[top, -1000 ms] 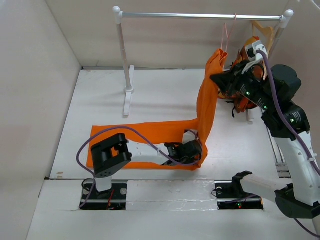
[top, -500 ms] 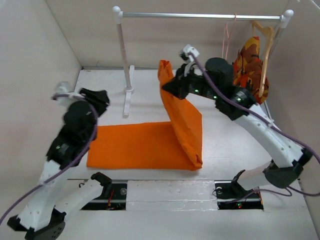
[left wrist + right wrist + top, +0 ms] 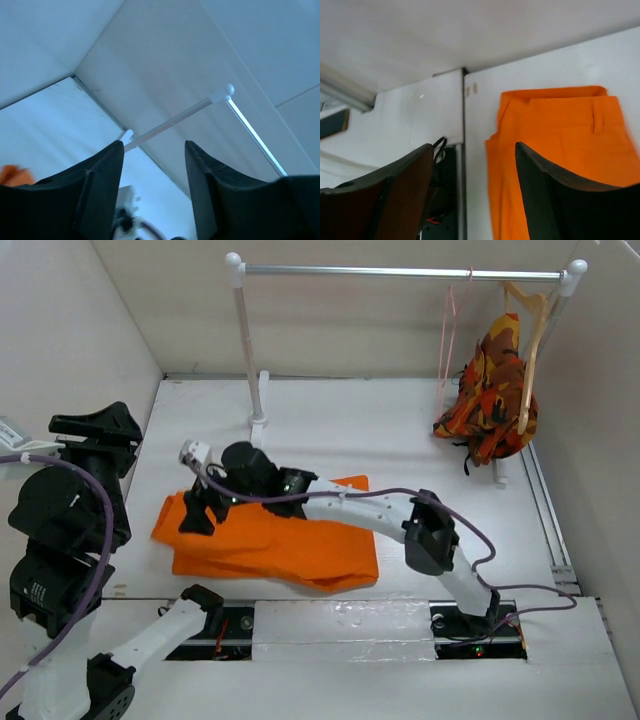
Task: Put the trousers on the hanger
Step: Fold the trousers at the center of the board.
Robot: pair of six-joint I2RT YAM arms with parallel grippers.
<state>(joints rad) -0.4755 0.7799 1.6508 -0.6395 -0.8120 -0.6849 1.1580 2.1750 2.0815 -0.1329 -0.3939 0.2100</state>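
Observation:
The orange trousers (image 3: pixel 275 538) lie folded in a loose heap on the white table, held by neither gripper. My right arm reaches left, low across them, and my right gripper (image 3: pixel 192 512) stands open at their left end. In the right wrist view the trousers (image 3: pixel 560 125) fill the right side behind the open right gripper (image 3: pixel 474 147). My left gripper (image 3: pixel 115 425) is raised at the far left, away from the cloth. It shows open and empty in the left wrist view (image 3: pixel 154 146). The pink wire hanger (image 3: pixel 447 328) hangs from the rail at the back right.
A clothes rack stands at the back, with a metal rail (image 3: pixel 400 272) on white posts (image 3: pixel 243 350). A wooden hanger (image 3: pixel 530 310) carries an orange, red and black patterned garment (image 3: pixel 488 385) at the right end. Walls close in on both sides.
My right arm swung from the rail down to the left and let go of the trousers, which dropped into a heap. My left arm lifted up at the far left. Both grippers opened.

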